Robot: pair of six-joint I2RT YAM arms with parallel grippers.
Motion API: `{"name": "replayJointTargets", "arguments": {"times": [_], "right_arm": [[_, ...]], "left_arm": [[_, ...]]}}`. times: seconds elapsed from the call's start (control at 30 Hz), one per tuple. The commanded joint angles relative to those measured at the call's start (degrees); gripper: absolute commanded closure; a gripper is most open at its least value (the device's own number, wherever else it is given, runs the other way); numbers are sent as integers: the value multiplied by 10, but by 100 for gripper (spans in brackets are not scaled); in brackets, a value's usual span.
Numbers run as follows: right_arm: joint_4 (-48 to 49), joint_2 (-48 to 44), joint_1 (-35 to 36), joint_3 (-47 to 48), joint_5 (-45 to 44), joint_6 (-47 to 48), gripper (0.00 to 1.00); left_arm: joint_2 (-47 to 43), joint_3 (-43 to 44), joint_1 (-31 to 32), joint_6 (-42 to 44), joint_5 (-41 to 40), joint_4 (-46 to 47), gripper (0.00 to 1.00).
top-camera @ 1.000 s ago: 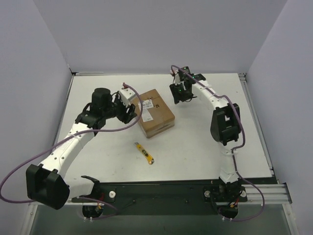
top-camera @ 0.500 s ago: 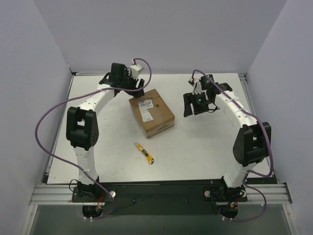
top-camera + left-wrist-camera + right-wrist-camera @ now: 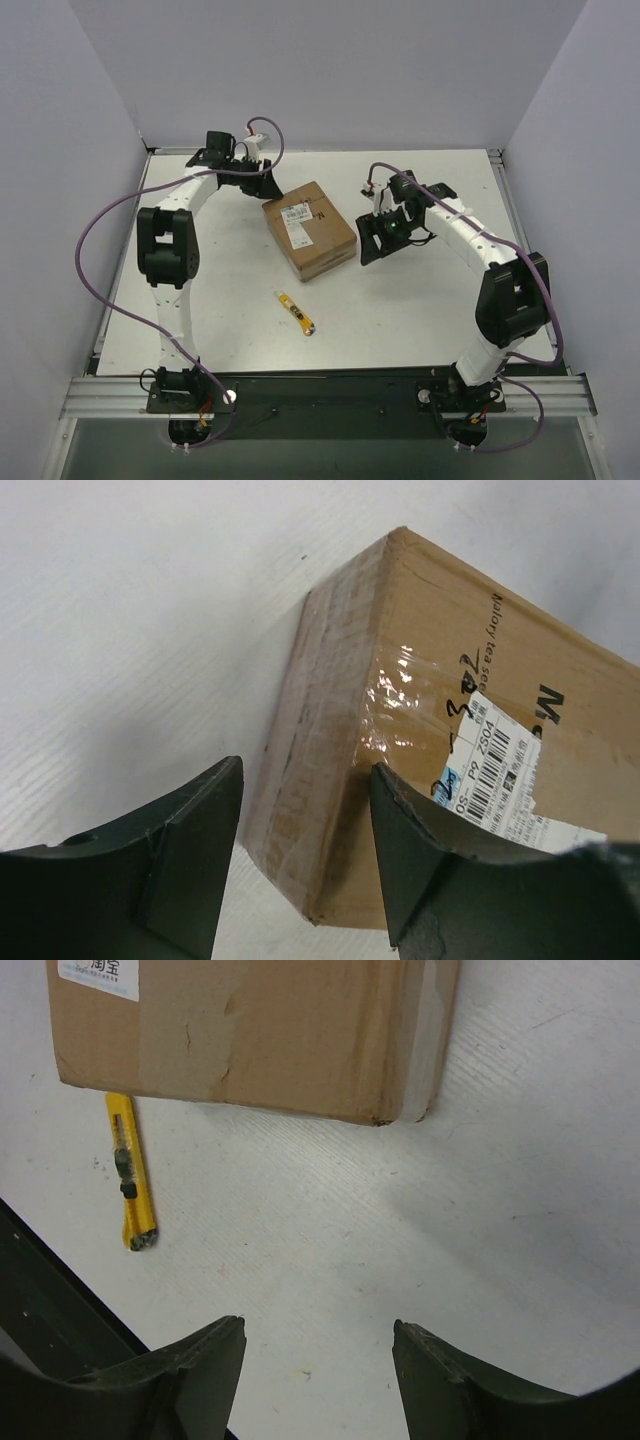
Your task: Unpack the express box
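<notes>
Express box (image 3: 310,229) sits about mid-table, turned at an angle, flaps closed and flat. It is a brown corrugated cardboard block with sharp edges and slightly scuffed corners. Glossy clear tape (image 3: 405,705) wraps over its far-left edge and wrinkles with glare. A white paper label (image 3: 500,775) with barcode and small black print is stuck on the top face, and larger black lettering runs beside it. The table (image 3: 420,300) is white and matte with a fine ribbed texture. Left hand (image 3: 305,768) hovers at the box's far-left corner with jaws apart at medium width, holding nothing. Its dark green, smooth plastic fingers (image 3: 160,870) are wedge-shaped; the box corner shows in the gap beyond them, and contact cannot be told. Right hand (image 3: 318,1325) is just right of the box, over bare table, jaws spread fairly wide and empty, with the same dark curved fingers. The utility knife (image 3: 130,1185) is slim and flat with a yellow body and black slider. It lies flat on the table nearer than the box, apart from it and from both hands.
</notes>
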State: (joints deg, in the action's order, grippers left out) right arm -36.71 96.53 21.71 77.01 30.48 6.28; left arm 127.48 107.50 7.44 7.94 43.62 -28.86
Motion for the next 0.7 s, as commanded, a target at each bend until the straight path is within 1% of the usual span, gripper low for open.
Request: {"name": "replayJointTargets", "arguments": {"times": [0.0, 0.1, 0.27, 0.33, 0.53, 0.67], "right_arm": [[-9, -9, -4, 9, -17, 15, 39], [-6, 2, -5, 5, -30, 18, 39], [6, 34, -4, 10, -50, 16, 39], [8, 45, -4, 21, -56, 14, 39], [9, 95, -4, 67, -44, 8, 41], [13, 124, -2, 102, -49, 2, 42]], "left_arm": [[-13, -33, -5, -45, 81, 23, 37], [-21, -44, -3, -71, 82, 43, 37], [-37, -77, 5, -48, 38, 10, 38], [-54, -96, 6, -48, 32, 7, 39], [-112, -180, 13, -54, 16, 16, 40], [-153, -232, 31, -77, 8, 18, 41]]}}
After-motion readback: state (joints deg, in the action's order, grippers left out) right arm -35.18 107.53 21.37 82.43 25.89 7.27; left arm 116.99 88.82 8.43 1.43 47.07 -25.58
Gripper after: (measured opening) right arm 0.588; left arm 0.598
